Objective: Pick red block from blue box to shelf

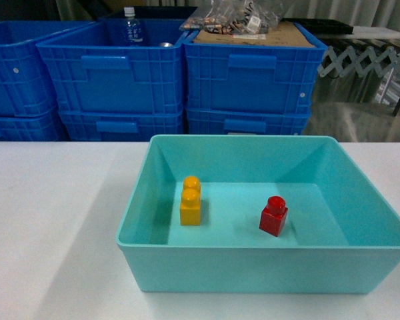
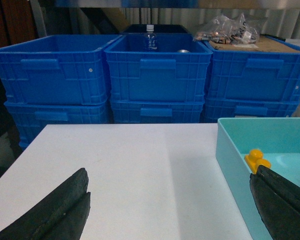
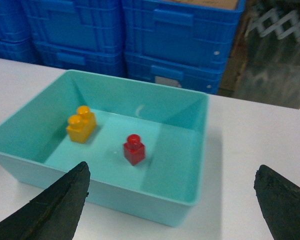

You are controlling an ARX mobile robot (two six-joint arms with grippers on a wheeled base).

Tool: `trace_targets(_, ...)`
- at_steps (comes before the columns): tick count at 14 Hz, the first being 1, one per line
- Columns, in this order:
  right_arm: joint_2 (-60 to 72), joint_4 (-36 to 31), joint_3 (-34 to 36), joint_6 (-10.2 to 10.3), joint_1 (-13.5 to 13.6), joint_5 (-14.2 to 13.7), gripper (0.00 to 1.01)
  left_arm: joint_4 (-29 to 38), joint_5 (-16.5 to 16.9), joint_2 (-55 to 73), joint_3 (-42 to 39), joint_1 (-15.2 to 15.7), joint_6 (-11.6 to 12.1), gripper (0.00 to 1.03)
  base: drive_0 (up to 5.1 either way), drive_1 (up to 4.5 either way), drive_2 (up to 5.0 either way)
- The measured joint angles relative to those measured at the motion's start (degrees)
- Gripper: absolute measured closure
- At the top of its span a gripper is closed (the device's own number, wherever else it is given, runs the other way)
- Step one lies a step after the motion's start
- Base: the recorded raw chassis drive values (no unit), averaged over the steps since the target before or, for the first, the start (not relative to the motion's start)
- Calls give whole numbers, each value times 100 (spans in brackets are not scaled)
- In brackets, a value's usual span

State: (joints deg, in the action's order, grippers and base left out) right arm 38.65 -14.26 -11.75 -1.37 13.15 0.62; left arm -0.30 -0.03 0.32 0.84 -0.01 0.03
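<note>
The red block (image 1: 273, 216) (image 3: 134, 150) stands upright on the floor of the blue box (image 1: 135, 212) (image 3: 200, 150) (image 2: 230, 150), right of centre. A yellow two-stud brick (image 1: 191, 201) (image 3: 81, 124) (image 2: 257, 160) stands left of it. My right gripper (image 3: 172, 175) is open, short of the box's near right corner, nothing between its fingers. My left gripper (image 2: 169, 182) is open over the white table left of the box, with its right finger short of the box's edge. Neither gripper shows in the head view. The shelf is out of view.
Stacked dark blue crates (image 1: 247, 73) (image 2: 157, 75) stand behind the white table (image 1: 53, 220); one holds a water bottle (image 1: 131, 27), another a cardboard sheet with bagged items (image 1: 243, 20). A folding lattice barrier (image 1: 367, 57) is at the back right.
</note>
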Motion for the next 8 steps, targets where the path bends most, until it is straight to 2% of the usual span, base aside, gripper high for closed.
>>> trace_targets(2,1867,-612,-769,245,431,-63,3,0,0,0,0,0,0,5,0,0,0)
trace_targets(4,3526,-901,-1600,435,706,-195,3,0,2,0,0,0,0,5,0,0,0)
trace_targets(8,6072,-807,-3088,623,750,-490,3,2,0,0,0,0,0,5,0,0,0)
